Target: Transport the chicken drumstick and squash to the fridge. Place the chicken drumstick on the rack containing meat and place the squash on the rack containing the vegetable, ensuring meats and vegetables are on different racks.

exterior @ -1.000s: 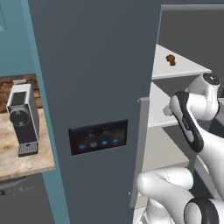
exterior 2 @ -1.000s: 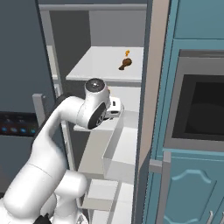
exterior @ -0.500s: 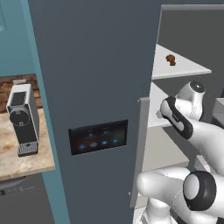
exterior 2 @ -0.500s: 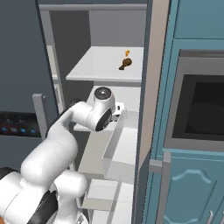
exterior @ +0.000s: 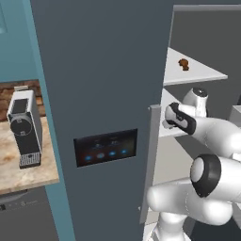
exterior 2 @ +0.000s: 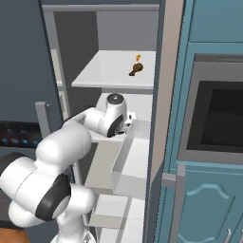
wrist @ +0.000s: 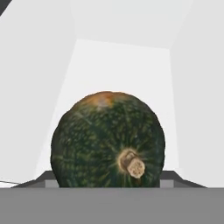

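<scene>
The squash [wrist: 107, 139], dark green and round with a tan stem stub, sits close in the hand view between the two dark fingertips [wrist: 49, 179] of my gripper [wrist: 109, 181], which is shut on it. Behind it lies a white fridge shelf [wrist: 122, 61]; I cannot tell whether the squash touches it. My arm reaches into the open fridge [exterior: 103, 94] at the second shelf, the wrist [exterior 2: 115, 118] just under the top shelf [exterior 2: 102, 76]. The chicken drumstick [exterior 2: 136, 70] [exterior: 183, 64] lies on that top shelf beside a small orange thing [exterior 2: 138, 58].
The fridge door with its dark touch panel [exterior: 106, 148] and grey handle [exterior: 151, 155] stands left of the arm. A white door bin [exterior 2: 133, 161] sits below the hand. A coffee machine [exterior: 23, 127] stands on the wooden counter at left, and a built-in oven [exterior 2: 213, 118] sits in the teal cabinets at right.
The arm has folded lower and pushed the hand deeper into the fridge at the second shelf. The drumstick and the views have not moved.
</scene>
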You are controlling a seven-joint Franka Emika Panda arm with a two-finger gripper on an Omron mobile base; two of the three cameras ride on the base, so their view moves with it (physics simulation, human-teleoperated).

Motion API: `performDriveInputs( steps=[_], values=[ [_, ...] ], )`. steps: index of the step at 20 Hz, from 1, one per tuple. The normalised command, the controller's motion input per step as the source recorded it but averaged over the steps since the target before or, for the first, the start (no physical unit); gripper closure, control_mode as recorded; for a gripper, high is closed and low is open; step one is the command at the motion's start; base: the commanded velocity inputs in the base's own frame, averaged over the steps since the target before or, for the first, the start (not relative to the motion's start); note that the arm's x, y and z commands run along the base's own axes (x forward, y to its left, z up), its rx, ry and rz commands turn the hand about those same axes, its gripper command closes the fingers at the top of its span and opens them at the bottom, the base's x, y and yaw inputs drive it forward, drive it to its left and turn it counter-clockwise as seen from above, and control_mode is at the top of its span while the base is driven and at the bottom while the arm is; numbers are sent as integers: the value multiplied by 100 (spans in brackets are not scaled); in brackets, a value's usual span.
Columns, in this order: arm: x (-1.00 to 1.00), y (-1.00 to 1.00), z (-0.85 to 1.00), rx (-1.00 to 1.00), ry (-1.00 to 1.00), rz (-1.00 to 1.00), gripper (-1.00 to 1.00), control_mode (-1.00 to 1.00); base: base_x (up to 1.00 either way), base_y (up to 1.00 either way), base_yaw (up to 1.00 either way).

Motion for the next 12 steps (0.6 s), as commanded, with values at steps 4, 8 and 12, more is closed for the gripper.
performDriveInputs(
  steps=[4,8,12],
  values=[
    [9,-3,-34,5,8,0,100,-100,0,0,0],
    [10,-7,-33,3,0,1,100,-100,0,0,0],
    [17,-2,-36,2,0,2,100,-100,0,0,0]
  ],
)
